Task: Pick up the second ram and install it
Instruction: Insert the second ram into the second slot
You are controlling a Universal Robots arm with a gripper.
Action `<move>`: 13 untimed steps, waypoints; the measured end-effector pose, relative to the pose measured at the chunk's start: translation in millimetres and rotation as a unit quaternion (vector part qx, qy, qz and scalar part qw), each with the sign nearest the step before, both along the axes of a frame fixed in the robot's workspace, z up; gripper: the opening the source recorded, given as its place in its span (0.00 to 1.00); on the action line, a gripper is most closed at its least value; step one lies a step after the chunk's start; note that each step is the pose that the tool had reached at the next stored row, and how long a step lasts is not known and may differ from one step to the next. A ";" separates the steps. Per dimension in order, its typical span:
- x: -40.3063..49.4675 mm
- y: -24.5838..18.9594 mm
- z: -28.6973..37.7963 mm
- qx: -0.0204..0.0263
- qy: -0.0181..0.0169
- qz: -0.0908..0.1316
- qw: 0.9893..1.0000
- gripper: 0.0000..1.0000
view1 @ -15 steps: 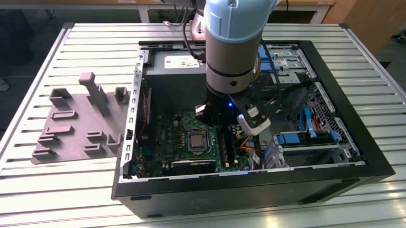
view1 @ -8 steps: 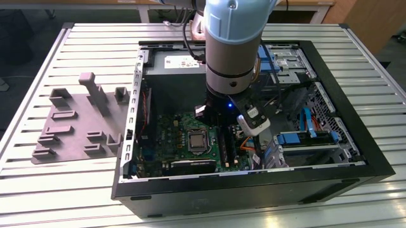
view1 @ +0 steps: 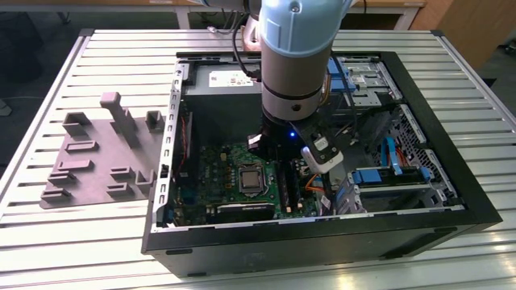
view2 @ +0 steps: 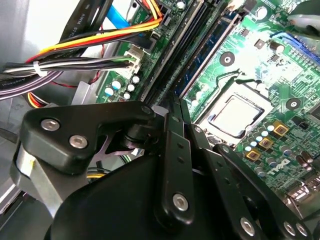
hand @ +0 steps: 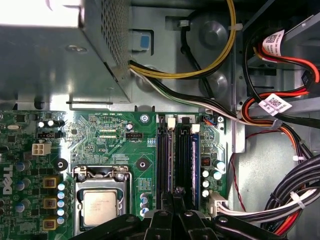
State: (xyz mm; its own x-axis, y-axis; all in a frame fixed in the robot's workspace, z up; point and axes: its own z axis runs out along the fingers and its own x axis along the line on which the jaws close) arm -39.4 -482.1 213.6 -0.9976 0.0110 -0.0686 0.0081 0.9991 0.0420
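Exterior view has the gripper (view1: 278, 158) down over the motherboard's (view1: 214, 169) RAM slots (hand: 176, 160); fingers look pinched together, though I can't tell whether they're holding the second ram, so seating seems underway.

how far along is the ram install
Done: the arm is down inside the case, with the claw right over the slots in the first wrist view. In hand: I cannot tell whether it holds the ram. Left: seating is not confirmed; a stick stands in those slots.

Small print, too fine to read, marks white cable tags (hand: 275, 104) and the green board (hand: 107, 145).
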 end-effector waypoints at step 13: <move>0.0 0.0 11.1 0.000 0.000 0.000 1.000 0.19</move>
